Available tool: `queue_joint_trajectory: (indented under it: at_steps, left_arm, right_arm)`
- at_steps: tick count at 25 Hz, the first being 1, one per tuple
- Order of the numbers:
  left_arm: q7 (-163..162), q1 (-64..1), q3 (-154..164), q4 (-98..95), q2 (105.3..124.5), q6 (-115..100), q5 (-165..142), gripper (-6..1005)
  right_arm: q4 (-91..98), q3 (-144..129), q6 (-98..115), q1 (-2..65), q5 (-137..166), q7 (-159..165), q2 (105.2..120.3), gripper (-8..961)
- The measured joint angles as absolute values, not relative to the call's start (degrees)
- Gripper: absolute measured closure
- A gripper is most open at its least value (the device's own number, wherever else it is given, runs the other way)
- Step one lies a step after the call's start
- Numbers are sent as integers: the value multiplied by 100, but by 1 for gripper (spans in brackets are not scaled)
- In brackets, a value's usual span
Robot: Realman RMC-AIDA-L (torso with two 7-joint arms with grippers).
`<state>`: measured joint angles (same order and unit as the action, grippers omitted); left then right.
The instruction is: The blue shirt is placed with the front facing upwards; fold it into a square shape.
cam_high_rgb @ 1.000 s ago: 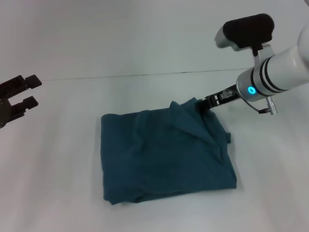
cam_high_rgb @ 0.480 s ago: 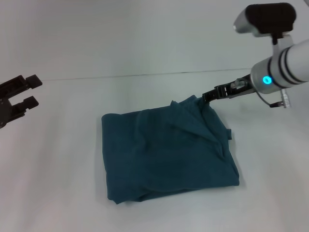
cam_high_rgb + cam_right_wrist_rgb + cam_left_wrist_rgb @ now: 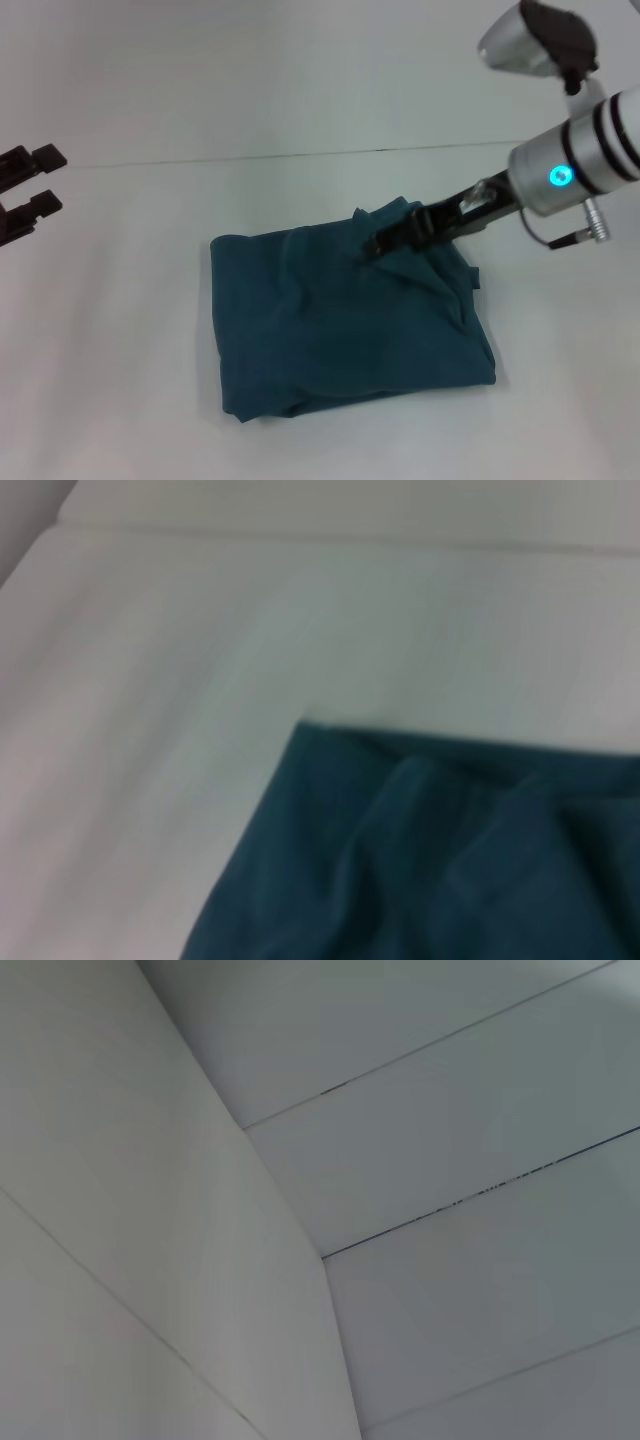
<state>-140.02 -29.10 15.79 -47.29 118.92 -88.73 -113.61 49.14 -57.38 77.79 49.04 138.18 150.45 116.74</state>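
Observation:
The blue shirt (image 3: 340,330) lies folded into a rough, rumpled square in the middle of the white table (image 3: 120,330), with a loose flap at its far right corner. No print shows. My right gripper (image 3: 385,240) reaches in from the right and sits low over the flap near the shirt's far edge. The right wrist view shows the wrinkled shirt (image 3: 450,880) and its edge against the table. My left gripper (image 3: 40,181) hangs open at the far left, well away from the shirt, holding nothing.
White table surface (image 3: 200,660) surrounds the shirt on all sides. A thin seam line (image 3: 250,157) crosses the table behind the shirt. The left wrist view shows only pale panels (image 3: 450,1160).
My right gripper drew back from the shirt's far right corner, then moved left and forward over the flap. The left gripper shifted slightly left. The shirt barely moved.

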Motion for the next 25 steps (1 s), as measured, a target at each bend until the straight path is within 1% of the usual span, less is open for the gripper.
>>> queue_joint_trajectory:
  at_steps: [7, 12, 18, 21, 25]
  left_arm:
    - [-14012, -2874, 1386, -4732, 11888, -8900, -11274, 244]
    - [-14062, -2855, 1371, -4758, 11879, -8921, -11212, 244]
    - [-14068, -2860, 1371, -4748, 11871, -8931, -11208, 244]
    - [-14053, -2873, 1375, -4741, 11872, -8931, -11206, 244]
    - [-14050, -2878, 1387, -4738, 11874, -8931, -11206, 244]
  right_arm:
    - [4360, -5763, 7770, 5160, 13834, 14882, 11731, 87]
    - [3964, -5867, 7509, 5328, 13920, 14752, 11801, 87]
    - [3687, -5993, 6854, 5507, 14693, 14979, 11943, 87]
    - [3801, -5996, 6644, 5486, 14865, 15181, 11951, 87]
    - [4422, -5980, 6700, 5234, 14961, 15448, 11935, 87]
